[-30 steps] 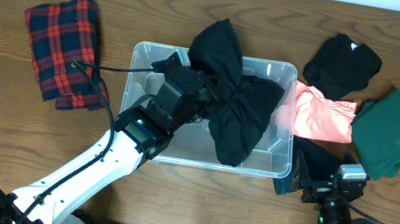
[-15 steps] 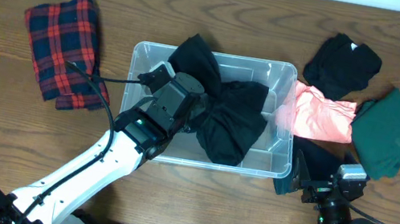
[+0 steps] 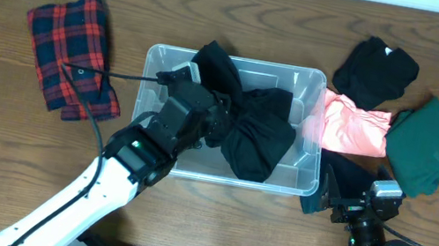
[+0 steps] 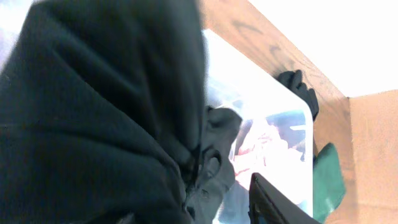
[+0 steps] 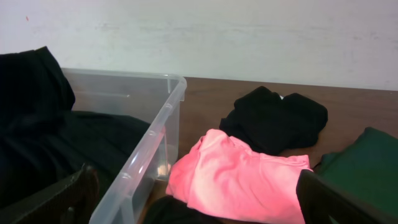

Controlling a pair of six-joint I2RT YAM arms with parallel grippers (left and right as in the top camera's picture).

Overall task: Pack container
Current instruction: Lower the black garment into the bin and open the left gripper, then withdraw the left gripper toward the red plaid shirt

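Note:
The clear container [image 3: 303, 186] stands mid-table. A black garment [image 3: 258, 134] lies bunched inside it, one lobe rising over the far rim. My left gripper [image 3: 217, 127] is above the container's rim against this garment. In the left wrist view the black garment [image 4: 93, 112] fills the left half of the frame and hides one finger. The other finger [image 4: 273, 202] stands apart from the cloth, with the container [image 4: 273, 93] showing in the gap, so the jaws are open. My right gripper [image 3: 333, 203] rests open and empty at the container's front right corner [image 5: 146, 155].
A red plaid garment [image 3: 70, 53] lies left of the container. To its right lie a pink garment [image 3: 348, 127], a black one [image 3: 377, 71], a green one [image 3: 430, 145] and a dark one [image 3: 345, 175] by the right gripper. The pink garment [image 5: 242, 174] touches the container's wall.
My left gripper has opened partway and shifted the black garment slightly left. The right arm has not moved.

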